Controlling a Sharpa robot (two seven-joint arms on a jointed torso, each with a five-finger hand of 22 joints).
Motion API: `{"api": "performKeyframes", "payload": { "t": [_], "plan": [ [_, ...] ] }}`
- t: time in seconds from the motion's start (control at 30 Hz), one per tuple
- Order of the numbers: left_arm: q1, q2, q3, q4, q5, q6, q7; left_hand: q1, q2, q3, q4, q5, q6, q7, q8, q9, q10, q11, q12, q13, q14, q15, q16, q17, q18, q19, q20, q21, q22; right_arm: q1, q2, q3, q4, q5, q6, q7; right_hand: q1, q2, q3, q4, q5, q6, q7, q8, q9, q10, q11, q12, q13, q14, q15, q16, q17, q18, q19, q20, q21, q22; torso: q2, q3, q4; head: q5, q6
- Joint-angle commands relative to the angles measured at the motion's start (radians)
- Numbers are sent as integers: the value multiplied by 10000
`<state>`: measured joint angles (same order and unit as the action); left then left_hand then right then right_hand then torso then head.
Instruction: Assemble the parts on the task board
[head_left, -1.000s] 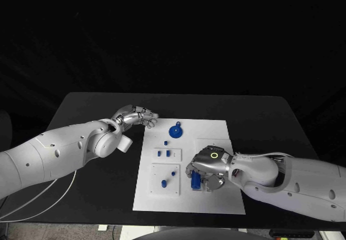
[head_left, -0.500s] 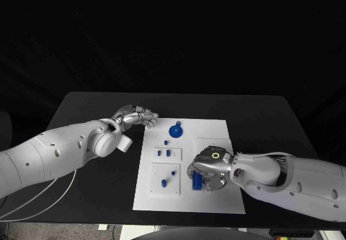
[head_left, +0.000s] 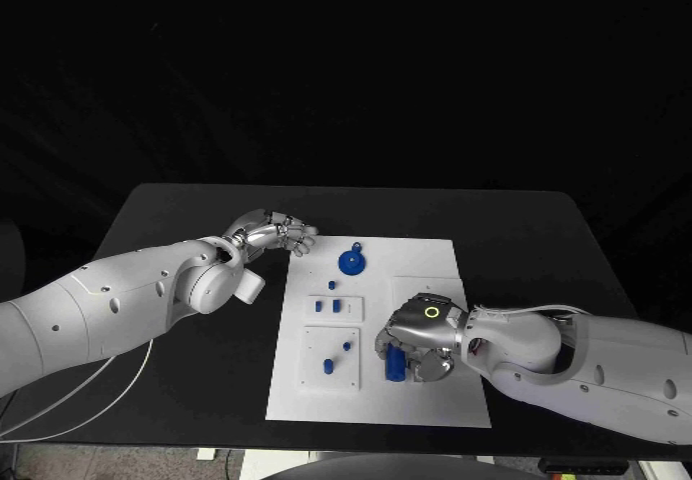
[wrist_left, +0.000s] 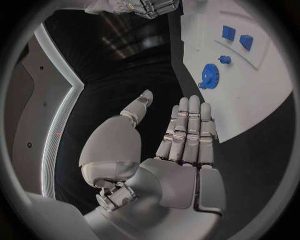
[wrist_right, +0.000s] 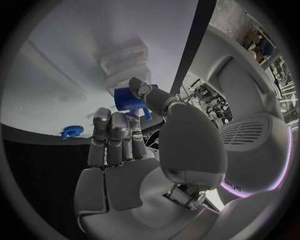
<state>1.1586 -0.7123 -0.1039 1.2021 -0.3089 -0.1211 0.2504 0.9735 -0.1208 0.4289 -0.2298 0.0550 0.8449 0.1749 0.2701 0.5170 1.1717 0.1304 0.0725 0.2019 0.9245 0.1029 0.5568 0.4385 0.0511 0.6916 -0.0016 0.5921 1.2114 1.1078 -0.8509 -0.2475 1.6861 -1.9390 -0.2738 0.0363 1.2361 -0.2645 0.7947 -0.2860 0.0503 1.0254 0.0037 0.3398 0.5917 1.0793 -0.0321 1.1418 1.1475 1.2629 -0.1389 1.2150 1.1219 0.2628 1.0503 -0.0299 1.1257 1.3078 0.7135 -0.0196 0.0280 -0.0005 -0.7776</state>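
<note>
My right hand pinches a blue part over the task board, near its right-side fixture. My left hand hovers part open and empty above the desk beside the board. Step in hand, I judge: seating this part. Next move calls for alignment, then downward pressure.

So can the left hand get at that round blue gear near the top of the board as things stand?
Probably yes. The left hand hovers part open beside the task board, holding nothing, and the blue gear lies bare on the board close by. The right hand works lower down, out of the way.
</note>
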Motion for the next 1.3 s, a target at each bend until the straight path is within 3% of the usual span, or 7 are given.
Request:
{"api": "performKeyframes", "payload": {
  "t": [0.03,0.33,0.57,0.77,0.97,1.3],
  "plan": [
    [2,16,5,24,50,141,46,-73,37,-51,20,-28,-64,-9,13,-16,-70,-18,-25,-11,-17,26,-47,11,156,-19,70,-57,14,-14,32,1,39,15,139,121,-12,35,76,-11,-12,752,610,100,37,15,-74,66,-15,-27,-1,-12,11,-10,-66,11,20,176,1,-4,1,-5,-6],
    [2,8,5,26,50,166,26,-69,37,-50,19,-28,-71,-7,12,-18,-72,-17,-25,-13,-18,26,-53,18,157,-19,70,-62,18,-52,85,1,-45,99,142,132,-21,18,94,-7,-11,712,621,61,21,-1,-72,76,-40,-35,-6,-26,7,-10,-82,17,13,175,0,-11,11,-7,0],
    [4,30,5,15,50,193,5,-65,42,-48,20,-28,-68,-8,15,-18,-70,-18,-23,-13,-17,26,-58,24,158,-19,70,-65,21,-66,121,1,-141,308,299,112,-24,-38,179,8,-11,280,774,-262,-144,-174,57,127,-107,-113,93,-97,-8,-10,-169,53,-33,170,6,-12,5,13,-6],
    [4,57,5,9,50,219,-14,-63,45,-48,22,-28,-51,-12,28,-15,-68,-19,-21,-14,-16,26,-65,33,157,-19,71,-70,26,-65,107,1,-214,480,456,-46,109,-166,338,7,-11,-501,882,-731,-394,-539,166,117,-159,-336,201,-194,3,-10,-359,149,-130,169,2,-7,-5,-6,9],
    [4,46,5,16,50,256,-22,-58,46,-48,21,-29,-39,-18,39,-12,-68,-20,-20,-15,-17,26,-71,40,158,-20,71,-73,31,-65,137,1,-278,478,545,-160,141,-248,467,-13,-12,-1104,755,-1008,-547,-765,83,29,-309,-491,148,-253,17,-10,-474,243,-180,177,-3,7,1,3,16],
    [5,48,5,14,47,263,-57,-46,46,-49,16,-29,-9,-32,62,-7,-67,-20,-18,-18,-15,27,-84,58,157,-21,72,-83,41,-67,128,1,-264,544,702,-104,165,-249,509,-12,-11,-1224,736,-1023,-564,-843,59,40,-362,-553,117,-266,30,-10,-533,275,-200,181,3,-5,-3,-11,24]
  ]
}}
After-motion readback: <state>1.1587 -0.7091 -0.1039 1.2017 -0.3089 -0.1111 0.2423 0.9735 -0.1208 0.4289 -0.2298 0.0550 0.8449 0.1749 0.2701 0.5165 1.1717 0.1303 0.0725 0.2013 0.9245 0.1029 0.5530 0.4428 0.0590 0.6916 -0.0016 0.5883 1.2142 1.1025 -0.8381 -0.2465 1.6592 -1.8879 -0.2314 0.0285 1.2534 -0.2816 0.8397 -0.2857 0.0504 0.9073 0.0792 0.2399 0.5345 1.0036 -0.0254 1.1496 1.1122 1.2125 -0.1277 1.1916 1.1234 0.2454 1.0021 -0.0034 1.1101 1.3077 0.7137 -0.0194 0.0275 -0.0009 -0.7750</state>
